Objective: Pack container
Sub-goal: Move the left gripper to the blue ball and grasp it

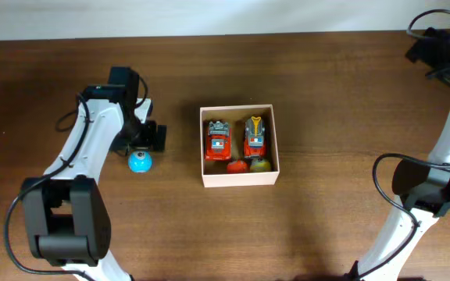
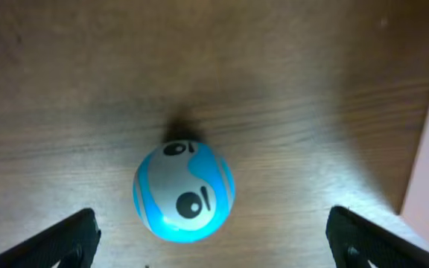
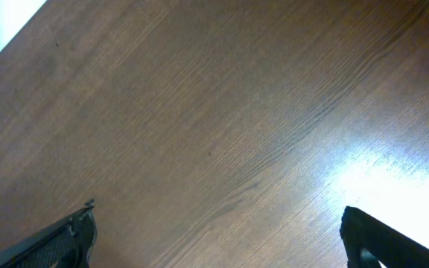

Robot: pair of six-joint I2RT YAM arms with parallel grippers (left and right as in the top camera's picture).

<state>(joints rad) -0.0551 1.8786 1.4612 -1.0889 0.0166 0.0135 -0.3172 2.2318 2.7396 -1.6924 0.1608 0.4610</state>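
Lying near wide-spread left jaws: blue ball (image 1: 239, 179).

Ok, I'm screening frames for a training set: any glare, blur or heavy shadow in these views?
Right wrist: bright glare on the table at lower right washes out the grain. Left wrist: the blue ball is in focus, with a dark shadow just above it in frame. Overhead: evenly lit, no glare.

Open table (image 1: 178, 195) between blue ball (image 1: 140, 161) and container (image 1: 239, 179) wall
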